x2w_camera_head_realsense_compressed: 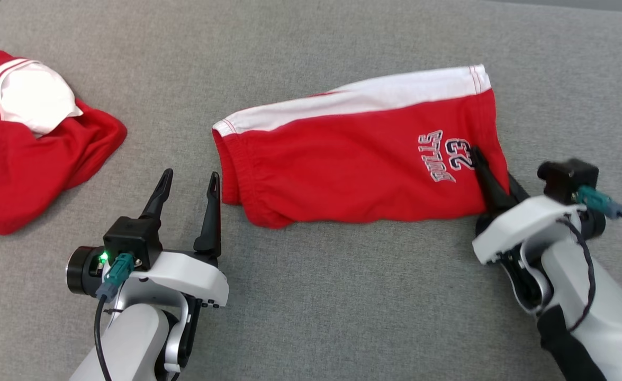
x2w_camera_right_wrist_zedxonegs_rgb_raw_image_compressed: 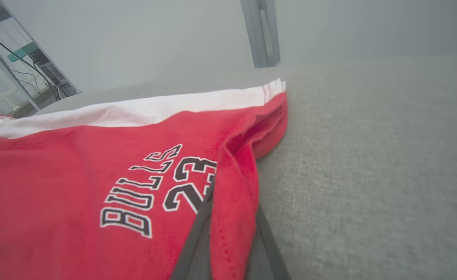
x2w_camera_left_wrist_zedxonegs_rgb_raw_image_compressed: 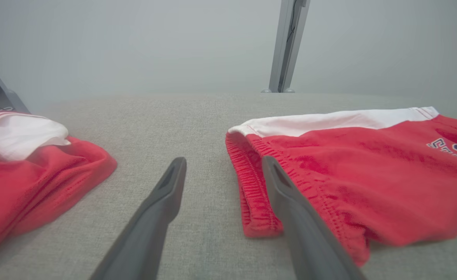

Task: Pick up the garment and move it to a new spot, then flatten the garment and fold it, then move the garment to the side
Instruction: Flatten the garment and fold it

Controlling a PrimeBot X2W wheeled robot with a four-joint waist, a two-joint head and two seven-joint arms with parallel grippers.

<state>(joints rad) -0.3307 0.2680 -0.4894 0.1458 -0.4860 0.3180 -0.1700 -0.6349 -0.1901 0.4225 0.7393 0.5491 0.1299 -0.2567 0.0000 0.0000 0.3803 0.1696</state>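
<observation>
The garment (x2w_camera_head_realsense_compressed: 353, 159) is a pair of red shorts with a white side band and "BULLS 23" print, lying folded flat on the grey surface. My right gripper (x2w_camera_head_realsense_compressed: 488, 169) is shut on the garment's near right hem; the right wrist view shows a ridge of red cloth (x2w_camera_right_wrist_zedxonegs_rgb_raw_image_compressed: 232, 217) pinched between its two fingers. My left gripper (x2w_camera_head_realsense_compressed: 190, 182) stands open just left of the garment's elastic waistband (x2w_camera_left_wrist_zedxonegs_rgb_raw_image_compressed: 251, 194), with nothing between its fingers; its right finger (x2w_camera_left_wrist_zedxonegs_rgb_raw_image_compressed: 290, 202) lies close beside that waistband.
A second red and white garment (x2w_camera_head_realsense_compressed: 30, 143) lies crumpled at the far left. The grey fabric surface (x2w_camera_head_realsense_compressed: 342, 296) stretches in front of and behind both pieces. A grey metal post (x2w_camera_left_wrist_zedxonegs_rgb_raw_image_compressed: 288, 42) stands beyond the far edge.
</observation>
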